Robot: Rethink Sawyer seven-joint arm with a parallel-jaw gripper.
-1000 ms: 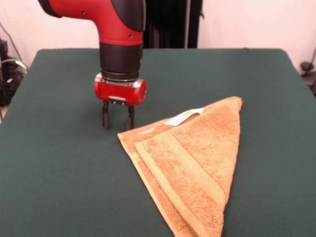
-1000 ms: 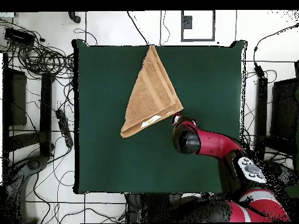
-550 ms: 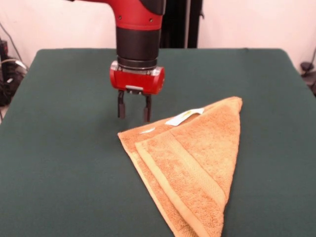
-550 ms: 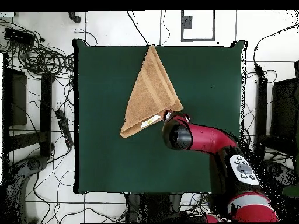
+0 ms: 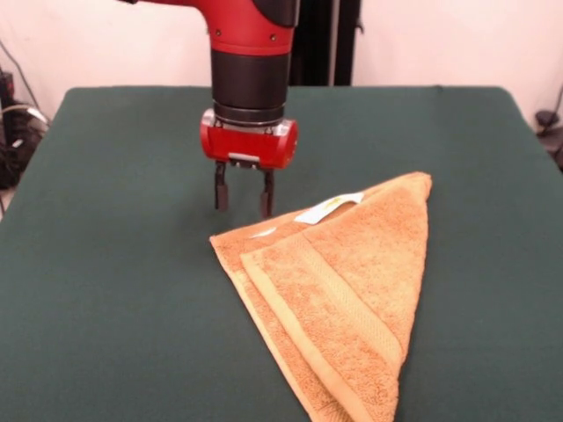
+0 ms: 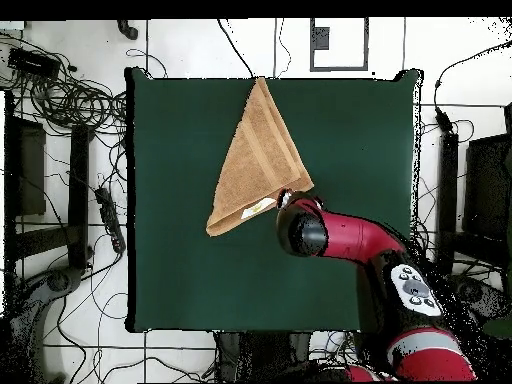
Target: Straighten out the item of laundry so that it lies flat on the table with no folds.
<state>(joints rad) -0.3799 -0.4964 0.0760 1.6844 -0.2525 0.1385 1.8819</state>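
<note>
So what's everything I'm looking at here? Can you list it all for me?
towel: one, tan-orange, folded into a triangle, on the table, reaching toward one long edge.
tag: one, white, on the towel's edge nearest the gripper.
table: one, dark green top, fills most of the front view.
cables: many, black, on the floor beside the table in the overhead view.
arm: one, red and black, coming down over the table.
gripper: one, red body with dark fingers, open, just above the towel's corner.
</note>
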